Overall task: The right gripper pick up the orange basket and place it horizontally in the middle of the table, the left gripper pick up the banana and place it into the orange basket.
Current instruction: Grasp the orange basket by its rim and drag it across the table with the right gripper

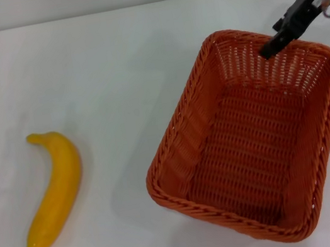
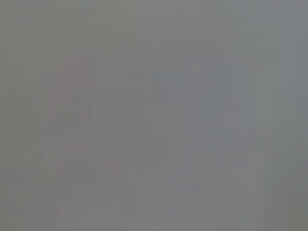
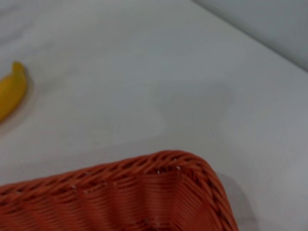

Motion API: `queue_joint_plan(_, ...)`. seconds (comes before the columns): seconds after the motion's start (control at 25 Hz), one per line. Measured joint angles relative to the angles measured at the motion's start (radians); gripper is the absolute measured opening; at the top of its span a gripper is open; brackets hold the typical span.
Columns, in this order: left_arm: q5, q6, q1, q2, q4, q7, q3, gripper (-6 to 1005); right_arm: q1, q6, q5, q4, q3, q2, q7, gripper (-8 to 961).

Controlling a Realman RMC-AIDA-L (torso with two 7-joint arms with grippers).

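The banana [image 1: 55,189] lies alone on the white table [image 1: 108,56], far out to the left of the right gripper [image 1: 269,49] and well apart from the basket [image 1: 177,153]. Bare tabletop is all that lies between fruit and basket, and nothing stands in the way on that stretch. The banana's long axis runs from its dark tip at the near left up to its stem end farther back and slightly to the right, and its curve bulges toward the basket side.

The basket sits on the right half of the table, directly below and in front of the right gripper. It stands upright with its opening facing up, and it is turned at a slant: its long axis runs from the near left corner toward the far right corner, not square with the table edge.

The right gripper reaches in from the upper right, its dark tip over the basket's far rim, just inside the back wall. Its fingers are spread; whether it touches the weave cannot be told. The right wrist view shows a corner of the basket's braided rim and an end of the banana beyond it.

The left gripper appears in no view; the left wrist view shows only flat grey.

No writing or label can be read on anything.
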Motion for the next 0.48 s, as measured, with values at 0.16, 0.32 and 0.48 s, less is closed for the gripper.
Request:
queue_joint_plan(0.16, 0.000, 0.000, 0.000, 0.001, 0.000, 0.000, 0.000, 878, 0.028, 0.048, -0.074, 0.046, -0.004, 0.022, 0.004, 757)
queue_joint_plan(0.32, 0.000, 0.000, 0.002, 0.000, 0.000, -0.001, 0.000, 878, 0.051, 0.082, -0.117, 0.093, -0.032, 0.035, 0.004, 759)
queue_joint_plan(0.48, 0.000, -0.001, 0.003, 0.001, 0.000, -0.001, 0.000, 878, 0.067, 0.092, -0.130, 0.115, -0.064, 0.042, 0.005, 743)
